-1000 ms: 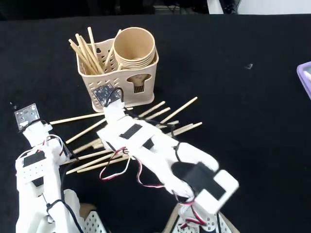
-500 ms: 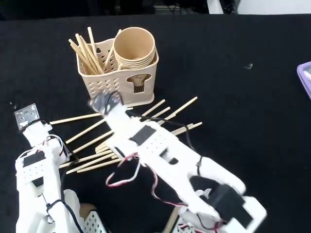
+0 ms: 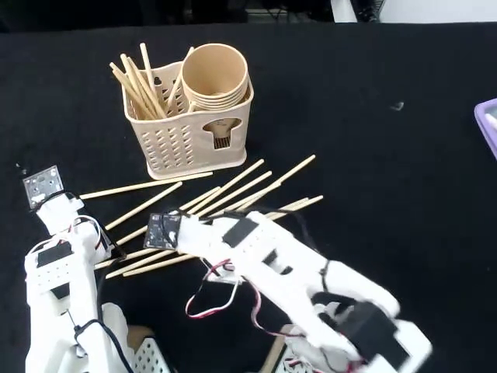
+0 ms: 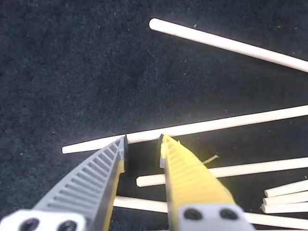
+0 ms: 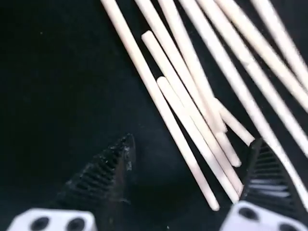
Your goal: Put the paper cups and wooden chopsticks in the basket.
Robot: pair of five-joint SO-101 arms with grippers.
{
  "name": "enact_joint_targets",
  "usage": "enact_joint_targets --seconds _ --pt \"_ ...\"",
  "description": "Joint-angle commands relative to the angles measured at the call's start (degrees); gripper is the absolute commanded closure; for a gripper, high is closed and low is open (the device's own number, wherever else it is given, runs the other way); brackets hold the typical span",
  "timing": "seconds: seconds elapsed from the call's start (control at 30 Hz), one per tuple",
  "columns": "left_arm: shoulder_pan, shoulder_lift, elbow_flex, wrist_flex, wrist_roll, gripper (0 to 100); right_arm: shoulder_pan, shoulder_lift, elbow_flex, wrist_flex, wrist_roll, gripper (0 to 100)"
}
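Table (image 3: pixel 373 194): covered in black cloth; both arms are mounted at its near edge.

Basket (image 3: pixel 190 140): beige, perforated, with two compartments. It is set upright toward the far left part of the table.

Paper cups (image 3: pixel 215 74): a nested stack is housed upright in the basket's right compartment, with the rims raised above the wall.

Wooden chopsticks, stored (image 3: pixel 138 78): a bundle is stood in the left compartment, fanned out and leaning.

Wooden chopsticks, loose (image 3: pixel 287 176): more than a dozen are scattered flat on the cloth just in front of the basket. They lie roughly parallel, slanted from near left to far right, and several overlap.

Left arm (image 3: pixel 58 264): placed at the near left corner, beside the left ends of the loose sticks.

Left gripper (image 4: pixel 142 144): grey and yellow fingers are parted by a narrow gap. The tips are lowered over one loose stick (image 4: pixel 216 126) near its end. The stick runs across the gap and is not pinched.

Right arm (image 3: pixel 287 272): stretched from the near edge over the middle of the pile.

Right gripper (image 5: pixel 190 159): black jaws are spread wide, nothing is grasped, and several loose sticks (image 5: pixel 165 113) are seen on the cloth between them.

Purple container (image 3: pixel 487 124): one corner is seen at the right edge, well apart from the rest.
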Motion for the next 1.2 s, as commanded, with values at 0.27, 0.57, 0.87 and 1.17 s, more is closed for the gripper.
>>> enact_joint_targets --seconds 0.27,0.57,0.87,1.17 --pt "-0.2 -0.9 -0.9 -0.7 0.3 87 2.5 4.4 -4.6 2.7 0.8 97.4" --pt "-0.2 -0.9 -0.9 -0.7 0.3 87 2.8 -9.5 -3.6 11.7 0.8 97.7" --pt "-0.2 -0.9 -0.9 -0.7 0.3 87 2.8 -14.8 -2.6 10.3 0.7 98.7" --pt "-0.2 -0.9 -0.9 -0.7 0.3 87 4.7 -8.0 5.1 2.1 0.7 98.6"
